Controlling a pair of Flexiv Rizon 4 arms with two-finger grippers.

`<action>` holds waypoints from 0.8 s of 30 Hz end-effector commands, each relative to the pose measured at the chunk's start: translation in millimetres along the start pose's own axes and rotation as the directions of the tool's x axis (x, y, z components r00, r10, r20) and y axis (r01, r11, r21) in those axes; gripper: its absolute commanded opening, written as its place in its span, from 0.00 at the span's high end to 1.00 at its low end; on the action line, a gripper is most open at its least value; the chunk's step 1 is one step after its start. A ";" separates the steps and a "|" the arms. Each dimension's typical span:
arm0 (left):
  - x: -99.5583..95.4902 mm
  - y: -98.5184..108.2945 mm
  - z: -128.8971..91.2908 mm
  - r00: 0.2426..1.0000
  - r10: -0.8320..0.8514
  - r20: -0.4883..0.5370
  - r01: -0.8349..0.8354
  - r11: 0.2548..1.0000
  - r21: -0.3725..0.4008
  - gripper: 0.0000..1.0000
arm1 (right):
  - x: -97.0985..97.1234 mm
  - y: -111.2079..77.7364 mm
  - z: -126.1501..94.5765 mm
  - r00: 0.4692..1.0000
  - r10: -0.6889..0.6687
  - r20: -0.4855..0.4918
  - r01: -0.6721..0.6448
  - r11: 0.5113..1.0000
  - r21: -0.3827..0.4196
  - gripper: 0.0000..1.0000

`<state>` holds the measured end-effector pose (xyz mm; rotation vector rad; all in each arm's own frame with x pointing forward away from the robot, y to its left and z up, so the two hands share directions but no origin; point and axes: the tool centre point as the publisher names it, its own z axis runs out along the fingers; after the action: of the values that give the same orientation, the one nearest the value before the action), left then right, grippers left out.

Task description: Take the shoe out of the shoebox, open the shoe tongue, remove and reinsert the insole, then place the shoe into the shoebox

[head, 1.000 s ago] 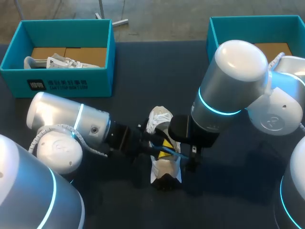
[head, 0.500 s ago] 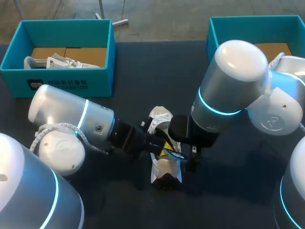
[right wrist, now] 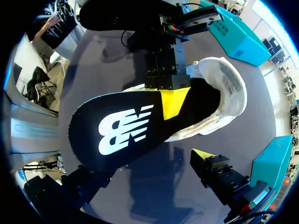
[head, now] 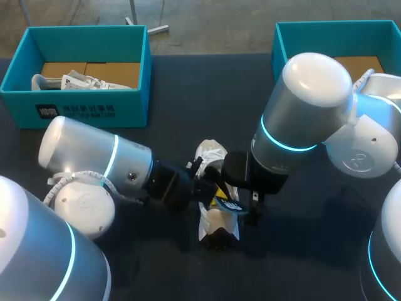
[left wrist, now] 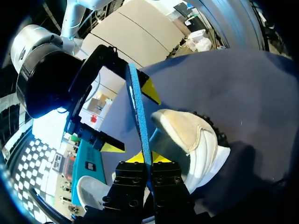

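left hand: pinched tight on the near edge of the insole, a yellow tip pressing each side. in the left wrist view the insole stands edge-on, a thin blue strip running out ahead of the fingers. in the right wrist view its dark face with white print lies broadside.

insole sits over the shoe. cannot tell whether its far end is still inside the opening.

shoe: white, lying on the dark counter near the middle, a little toward 6 o'clock, long axis running 12 to 6. it is outside both boxes.

right hand: fingers spread wide, holding nothing. it hangs just at 3 o'clock of the shoe, with the insole ahead of it.

left shoebox: teal, at 10 o'clock, with a second shoe inside. right shoebox: teal, at 2 o'clock.

changes over the last second:
- left arm has slid toward 3 o'clock, bringing its wrist in closer over the shoe.
- insole showed from above as a thin blue sliver with a bare yellow tip beside it. it now shows part of its printed face, and the tip is mostly covered.
- right arm, shoe and both boxes are unchanged.
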<state>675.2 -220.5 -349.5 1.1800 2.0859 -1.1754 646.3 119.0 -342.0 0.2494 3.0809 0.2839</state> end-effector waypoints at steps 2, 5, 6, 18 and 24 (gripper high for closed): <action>3.8 4.1 4.6 1.000 0.001 0.027 0.000 1.000 -0.010 1.00 | 0.7 0.7 2.6 1.000 0.000 0.002 0.000 1.000 0.000 0.00; 4.0 7.5 4.7 0.999 -0.001 0.051 0.002 1.000 -0.007 1.00 | 0.7 0.7 2.6 1.000 0.000 0.002 0.000 1.000 0.000 0.00; 3.8 8.5 4.5 0.998 -0.001 0.061 0.002 1.000 -0.009 1.00 | 0.7 0.7 2.6 1.000 0.000 0.002 0.000 1.000 0.000 0.00; 3.7 16.4 4.6 0.990 -0.026 0.138 0.027 1.000 -0.002 1.00 | 0.7 0.7 2.6 1.000 0.000 0.002 0.000 1.000 0.000 0.00; 4.0 13.5 2.3 0.986 -0.055 0.159 0.051 0.998 0.031 0.93 | 0.7 0.7 2.6 1.000 0.000 0.002 0.000 1.000 0.000 0.00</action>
<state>686.9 -219.7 -357.8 1.0218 2.0122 -1.2697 646.4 119.0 -342.0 0.2494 3.0809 0.2839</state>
